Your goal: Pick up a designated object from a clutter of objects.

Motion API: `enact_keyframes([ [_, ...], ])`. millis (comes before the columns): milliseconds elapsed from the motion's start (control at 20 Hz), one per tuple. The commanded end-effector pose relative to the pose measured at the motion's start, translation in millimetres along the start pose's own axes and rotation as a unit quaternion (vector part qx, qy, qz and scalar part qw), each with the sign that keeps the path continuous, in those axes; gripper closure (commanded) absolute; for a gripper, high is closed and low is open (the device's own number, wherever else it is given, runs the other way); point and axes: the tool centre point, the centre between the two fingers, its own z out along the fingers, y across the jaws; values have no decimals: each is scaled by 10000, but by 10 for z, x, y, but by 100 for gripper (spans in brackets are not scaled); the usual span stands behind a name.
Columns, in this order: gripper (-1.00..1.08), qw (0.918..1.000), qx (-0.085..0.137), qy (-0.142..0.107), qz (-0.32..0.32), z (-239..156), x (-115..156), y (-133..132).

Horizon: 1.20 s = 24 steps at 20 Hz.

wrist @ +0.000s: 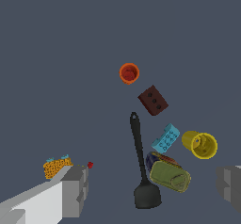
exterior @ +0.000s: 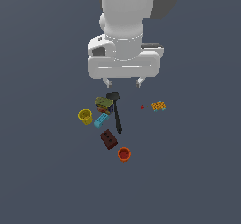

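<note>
**Gripper high over clutter, orange-red cup not yet approached**

Gripper (exterior: 124,82) hangs above the floor (exterior: 42,180) with fingers spread wide and nothing between them; the wrist view shows one finger (wrist: 75,190) at each side, well apart. Height probably lets the wrist camera take in the whole pile.

Orange-red cup (exterior: 124,154) stands upright, mouth up, at the outer fringe of the clutter, just beside the dark red-brown block (exterior: 108,139) but not touching. Open ground on its other sides should suit a top-down grasp.

Yellow cup (exterior: 85,116), light blue block (exterior: 101,120), black spatula (exterior: 116,112) and olive-green lump (exterior: 103,102) crowd directly below the gripper. Orange-yellow piece (exterior: 158,106) sits apart.

Judgement: approach not yet begun; the arm must shift toward the cup before descending.
</note>
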Motion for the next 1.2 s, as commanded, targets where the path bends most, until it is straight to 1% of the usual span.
enact_keyframes([
  [0, -92, 10000, 0, 0, 0, 0, 0, 0],
  [150, -92, 10000, -16, -8, -6, -3, 2, 39],
  [450, -92, 9999, -86, -49, -28, -27, -3, 224],
  [800, -92, 9999, -87, -51, -45, 11, 38, 217],
  [1150, -92, 9998, -99, -65, -129, 205, 233, 206],
])
